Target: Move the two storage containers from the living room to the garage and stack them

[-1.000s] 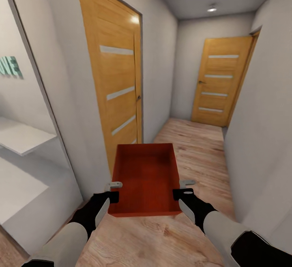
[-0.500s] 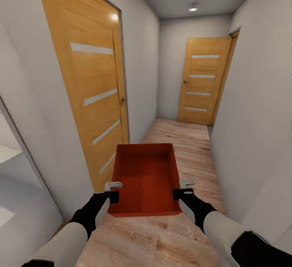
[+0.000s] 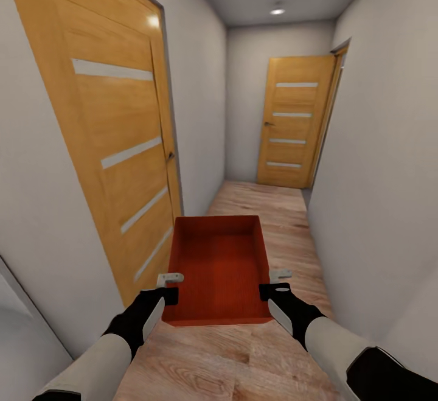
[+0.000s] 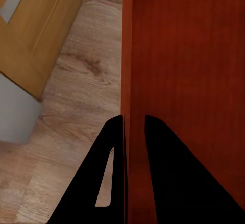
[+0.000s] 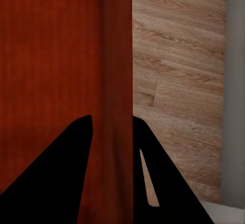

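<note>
While you face down the hallway, your left gripper [image 3: 171,285] pinches the storage container's [image 3: 219,267] left wall and your right gripper [image 3: 279,282] clamps its right wall. Both jaws close narrowly on the walls, holding the bin above the wood floor [image 3: 267,212], near the left door [image 3: 115,139].

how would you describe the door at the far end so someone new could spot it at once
Follow the narrow hallway's light wood plank floor past the orange-red open-top container that the robot carries. At the far end stands the orange-brown wooden door with four pale horizontal strips. Unlike the similar door on the left wall, it faces the camera and looks smaller.
</note>
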{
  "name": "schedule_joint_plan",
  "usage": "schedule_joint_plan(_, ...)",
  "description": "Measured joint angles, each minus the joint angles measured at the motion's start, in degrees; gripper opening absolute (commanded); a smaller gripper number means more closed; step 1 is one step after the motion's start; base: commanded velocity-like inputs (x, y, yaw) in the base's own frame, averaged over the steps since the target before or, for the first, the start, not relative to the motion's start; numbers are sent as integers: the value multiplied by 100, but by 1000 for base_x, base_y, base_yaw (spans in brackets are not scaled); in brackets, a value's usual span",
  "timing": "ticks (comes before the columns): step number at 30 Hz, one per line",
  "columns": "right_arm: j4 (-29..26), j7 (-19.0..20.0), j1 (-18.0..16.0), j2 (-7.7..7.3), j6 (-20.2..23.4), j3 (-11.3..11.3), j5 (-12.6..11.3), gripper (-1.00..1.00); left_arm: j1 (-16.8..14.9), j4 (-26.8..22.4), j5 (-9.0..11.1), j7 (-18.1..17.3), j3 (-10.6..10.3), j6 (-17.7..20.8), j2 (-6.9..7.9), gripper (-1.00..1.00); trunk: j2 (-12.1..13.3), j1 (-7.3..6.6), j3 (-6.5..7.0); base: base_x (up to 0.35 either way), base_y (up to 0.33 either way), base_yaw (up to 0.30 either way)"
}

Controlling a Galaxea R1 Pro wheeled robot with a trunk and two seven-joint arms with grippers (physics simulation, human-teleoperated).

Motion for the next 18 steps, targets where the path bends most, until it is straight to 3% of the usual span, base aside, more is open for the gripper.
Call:
schedule_joint_plan(10,1,-1,0,0,0,4,-5,-100,0,2,0,0,0,0,0,-100,0,0,0,323,92,-8)
schedule_joint_plan(18,-2,-3,1,-2,2,4,-5,-100,-2,5,1,0,0,-3,-1,-100,0,0,0,323,93,-211)
